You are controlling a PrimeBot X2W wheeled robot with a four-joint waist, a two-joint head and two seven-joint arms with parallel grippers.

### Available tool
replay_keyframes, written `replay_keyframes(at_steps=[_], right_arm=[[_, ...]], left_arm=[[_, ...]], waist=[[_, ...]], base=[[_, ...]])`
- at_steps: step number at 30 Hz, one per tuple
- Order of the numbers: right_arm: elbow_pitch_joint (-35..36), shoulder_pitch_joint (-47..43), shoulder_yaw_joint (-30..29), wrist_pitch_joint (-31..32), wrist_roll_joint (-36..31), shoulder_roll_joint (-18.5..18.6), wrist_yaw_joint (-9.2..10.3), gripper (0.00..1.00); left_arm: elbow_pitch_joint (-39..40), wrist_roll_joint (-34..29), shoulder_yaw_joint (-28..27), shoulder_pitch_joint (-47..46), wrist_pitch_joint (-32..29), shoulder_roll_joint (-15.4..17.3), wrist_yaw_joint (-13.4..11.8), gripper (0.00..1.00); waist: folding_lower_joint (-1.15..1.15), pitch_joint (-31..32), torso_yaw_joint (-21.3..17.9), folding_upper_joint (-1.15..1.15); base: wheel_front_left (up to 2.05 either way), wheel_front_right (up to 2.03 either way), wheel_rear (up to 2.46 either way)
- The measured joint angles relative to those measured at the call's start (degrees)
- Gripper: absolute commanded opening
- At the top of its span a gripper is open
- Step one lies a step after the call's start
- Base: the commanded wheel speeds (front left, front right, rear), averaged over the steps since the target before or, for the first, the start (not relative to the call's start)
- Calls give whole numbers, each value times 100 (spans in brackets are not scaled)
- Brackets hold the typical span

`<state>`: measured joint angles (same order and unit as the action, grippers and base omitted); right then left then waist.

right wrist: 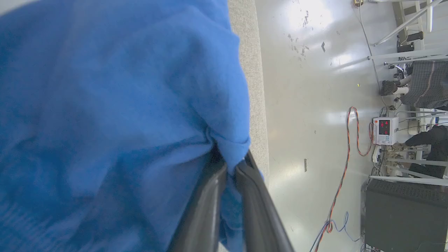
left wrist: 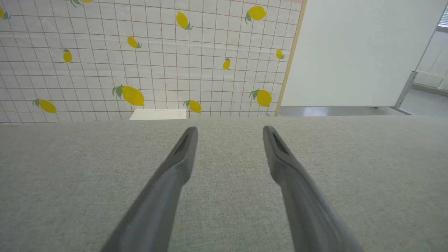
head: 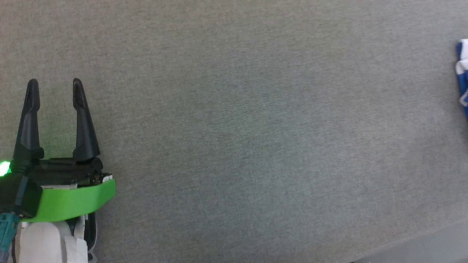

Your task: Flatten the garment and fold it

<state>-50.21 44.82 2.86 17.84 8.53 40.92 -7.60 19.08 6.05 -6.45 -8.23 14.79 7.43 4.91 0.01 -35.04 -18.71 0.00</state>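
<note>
The shorts (head: 463, 75) are thin, bright blue fabric with white patches. In the head view a crumpled sliver of them shows at the far right edge of the grey surface (head: 234, 131), bunched rather than flat. In the right wrist view the shorts (right wrist: 115, 105) spread wide and close to the camera in soft folds and creases, with 1 puckered fold pinched between the 2 closed fingers of the right gripper (right wrist: 231, 167), just beside the grey surface's edge.
</note>
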Motion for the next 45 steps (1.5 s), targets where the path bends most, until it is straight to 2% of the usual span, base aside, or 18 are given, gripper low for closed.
replay_keyframes(at_steps=[2,3,4,5,11,15,20,26,32,37,42,45], right_arm=[[-162,29,-250,-42,-132,-8,0,0],[-259,44,-410,-79,-204,-10,0,15],[-348,58,-534,-83,-305,-3,0,95],[-381,60,-597,-144,-398,-3,0,100],[-520,113,-1126,-592,-644,-153,0,100],[-316,155,-1165,-1055,-705,-223,0,100],[601,164,-800,-1666,-381,-339,0,100],[2106,75,-614,-1800,443,-708,0,100],[3497,-508,-749,-1858,1061,-1496,1,100],[4435,-1145,-922,-1995,987,-2361,2,100],[4987,-1713,-916,-2313,769,-3285,2,100],[5087,-1999,-965,-2590,678,-3683,2,100]], left_arm=[[18,-1,1,3,0,7,-5,100],[30,-1,2,8,0,12,-18,100],[35,-1,4,14,0,18,-22,100],[34,-1,5,24,0,21,-25,100],[14,12,-4,73,0,11,-51,100],[-35,70,2,90,0,-55,-69,100],[-185,350,-19,122,0,-227,-75,100],[-209,727,-293,129,0,-391,-183,100],[-389,855,-444,148,0,-433,-350,100],[-650,965,-332,187,1,-442,-560,100],[-973,950,-179,265,0,-445,-858,100],[-1169,938,-78,270,0,-445,-989,100]], waist=[[0,-72,55,0],[0,-107,78,0],[0,-137,99,0],[0,-153,117,0],[0,-71,153,0],[0,118,153,0],[-1,489,202,0],[-1,1036,319,0],[-2,1633,548,0],[-2,2033,847,0],[-2,2372,1202,0],[-2,2553,1382,0]], base=[[0,0,0],[0,0,0],[0,0,0],[0,0,0],[0,0,0],[0,0,0],[0,0,0],[0,0,0],[0,0,0],[0,0,0],[0,0,0],[0,0,0]])
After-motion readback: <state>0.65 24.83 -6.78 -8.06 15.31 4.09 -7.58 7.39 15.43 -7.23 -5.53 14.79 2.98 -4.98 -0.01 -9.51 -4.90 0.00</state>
